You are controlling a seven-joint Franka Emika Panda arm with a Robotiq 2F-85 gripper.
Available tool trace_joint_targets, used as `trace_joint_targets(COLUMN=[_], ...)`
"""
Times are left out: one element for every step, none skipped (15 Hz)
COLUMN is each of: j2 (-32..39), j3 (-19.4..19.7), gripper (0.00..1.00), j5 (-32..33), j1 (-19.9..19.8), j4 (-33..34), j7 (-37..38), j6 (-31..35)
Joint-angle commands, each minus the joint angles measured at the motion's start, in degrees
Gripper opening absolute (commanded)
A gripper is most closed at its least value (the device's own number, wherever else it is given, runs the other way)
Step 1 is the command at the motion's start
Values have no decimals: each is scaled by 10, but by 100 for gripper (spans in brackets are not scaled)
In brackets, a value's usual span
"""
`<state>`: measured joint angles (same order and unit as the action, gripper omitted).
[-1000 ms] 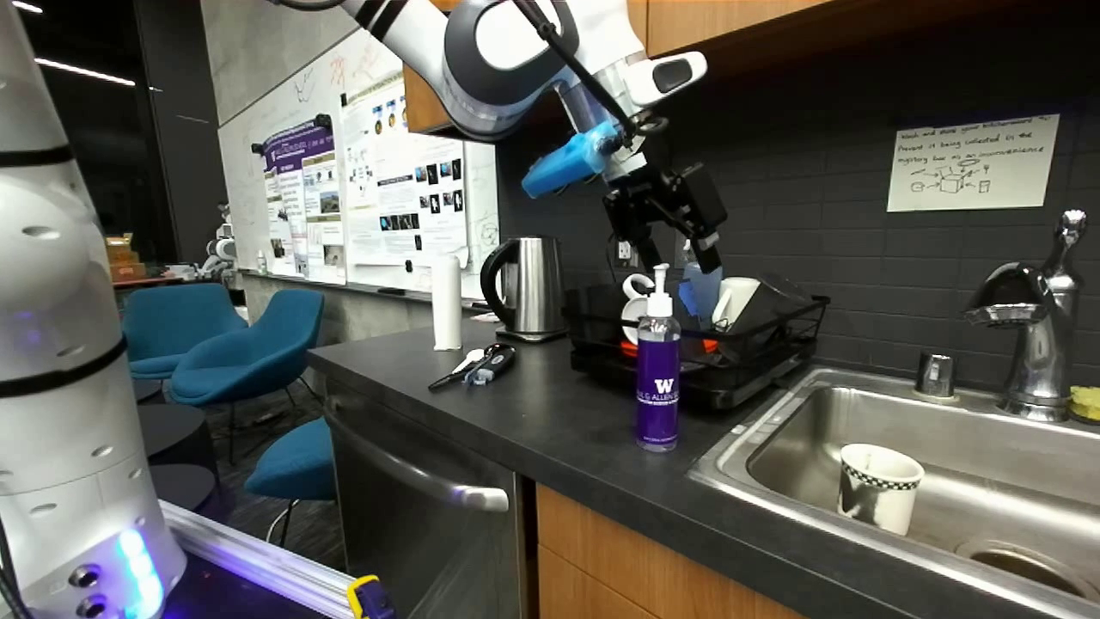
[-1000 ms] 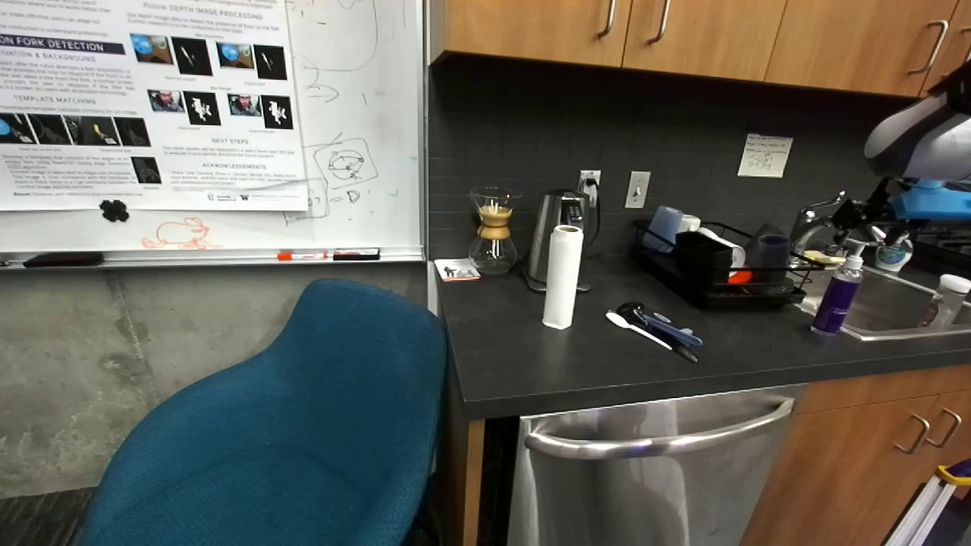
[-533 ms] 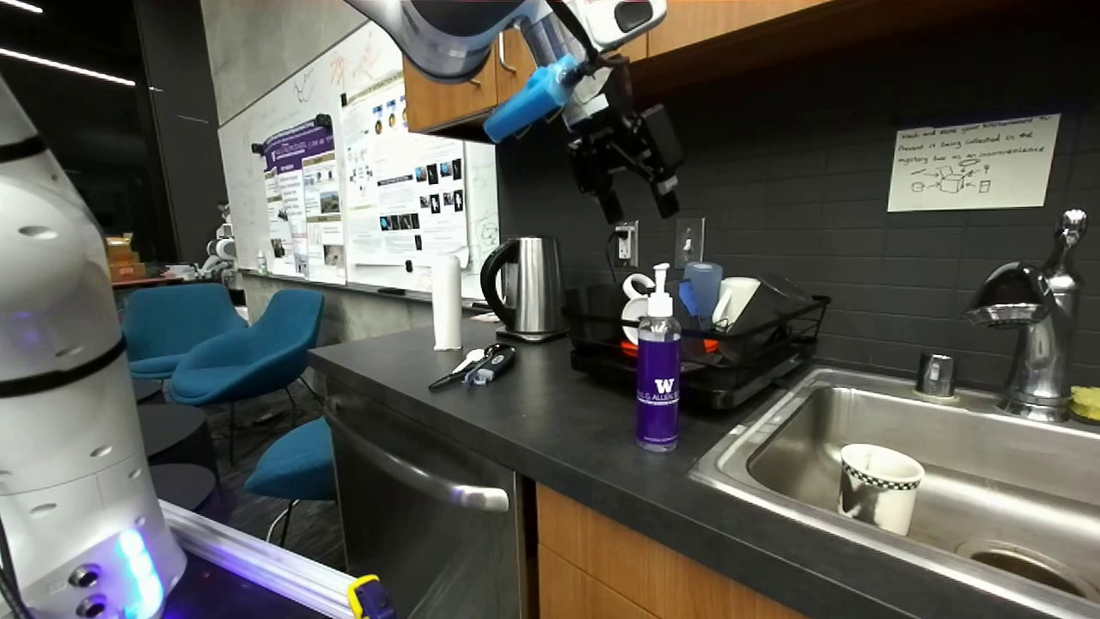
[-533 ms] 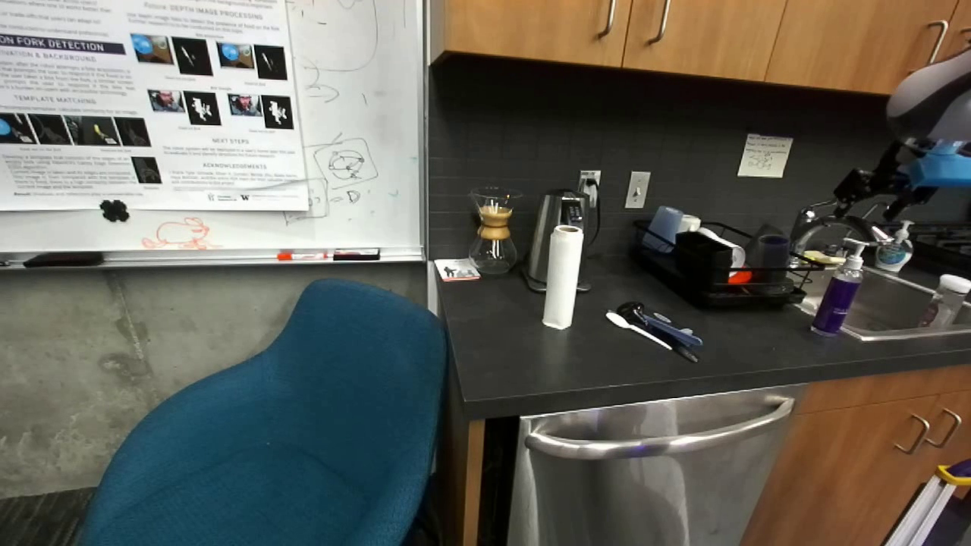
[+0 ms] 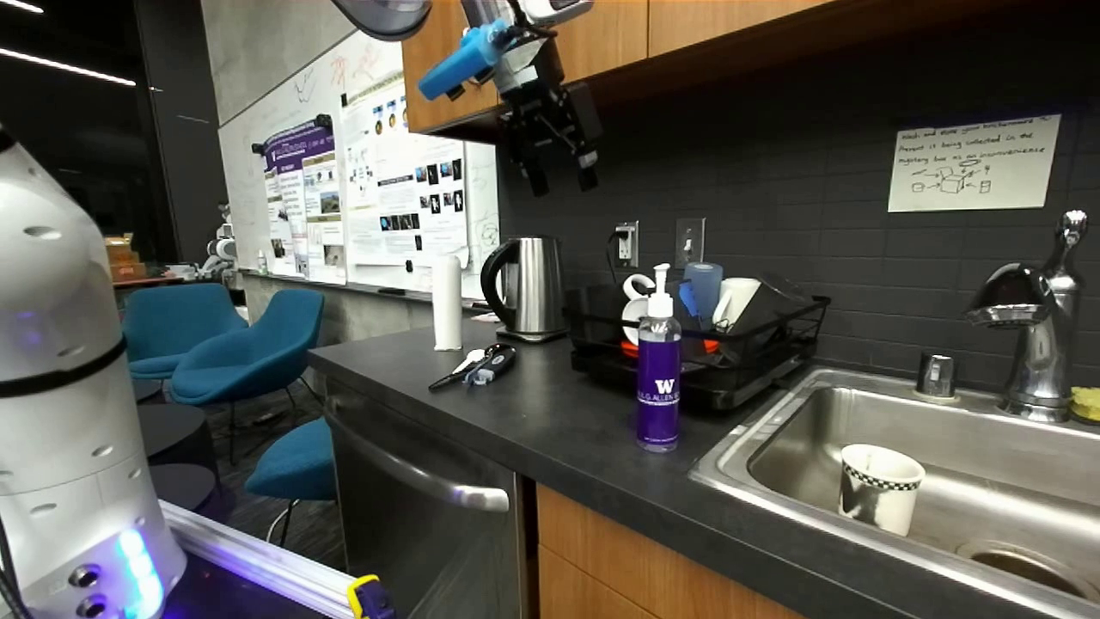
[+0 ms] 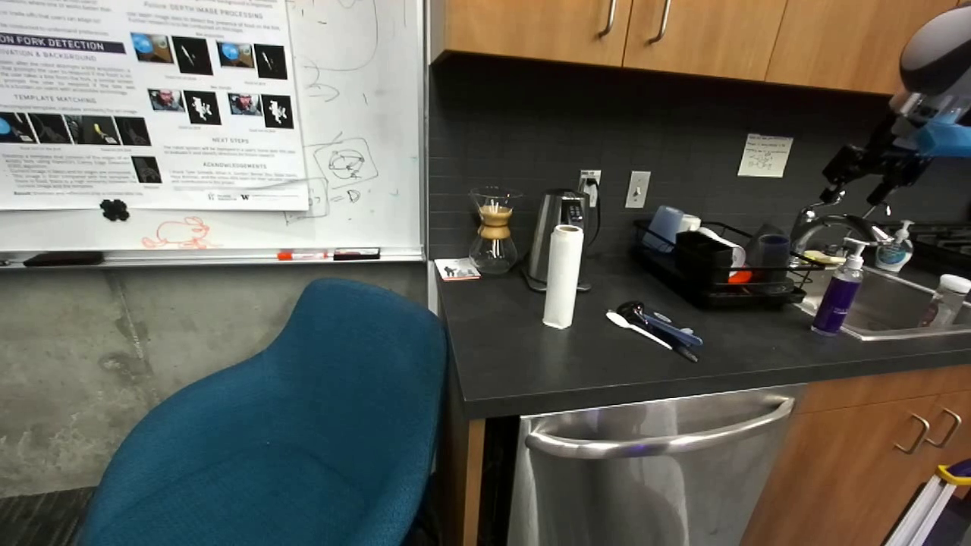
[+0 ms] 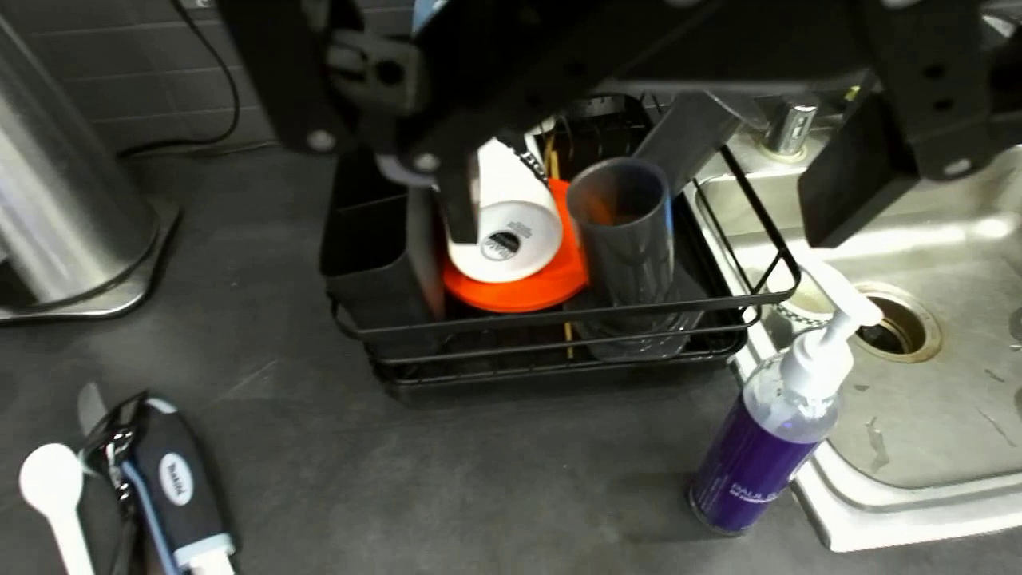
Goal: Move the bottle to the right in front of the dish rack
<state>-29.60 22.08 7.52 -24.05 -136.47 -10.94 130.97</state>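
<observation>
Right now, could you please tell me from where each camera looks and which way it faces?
Exterior view: near the robot's base, facing across the counter and sink; base, part of the arm and gripper show.
Exterior view: by a chair, facing the counter and whiteboard; part of the arm and gripper show at right.
Wrist view: on the arm, looking down on the bottle and dish rack; the open gripper shows at top.
Both exterior views share kettle and white cylinder.

The bottle (image 5: 658, 391) is purple, the rack (image 5: 730, 392) black, the cup (image 5: 878, 500) check-banded.
</observation>
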Motion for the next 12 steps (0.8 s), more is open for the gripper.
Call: trace_joint_targets(j2=[-45,-52,-58,-62,-66,-69,-70,-71,-71,-71,-70,-69], j3=[-28,-36,-45,-52,-61,-68,-75,-82,-89,-94,-101,-107], gripper=[100,100,100,100,100,100,100,100,100,100,100,100], j5=[-2,-4,-3,-2,-2,-2,-2,-1,-2,-3,-3,-4], j1=[18,25,31,37,44,50,57,62,70,77,83,90], j4=[-19,-21,-24,-25,-27,-27,-28,-29,-30,-30,-29,-29], j7=[14,17,22,26,33,37,43,49,54,55,61,65], j6=[-47,-59,-66,-74,-80,-86,-90,-94,-96,-98,-100,-100])
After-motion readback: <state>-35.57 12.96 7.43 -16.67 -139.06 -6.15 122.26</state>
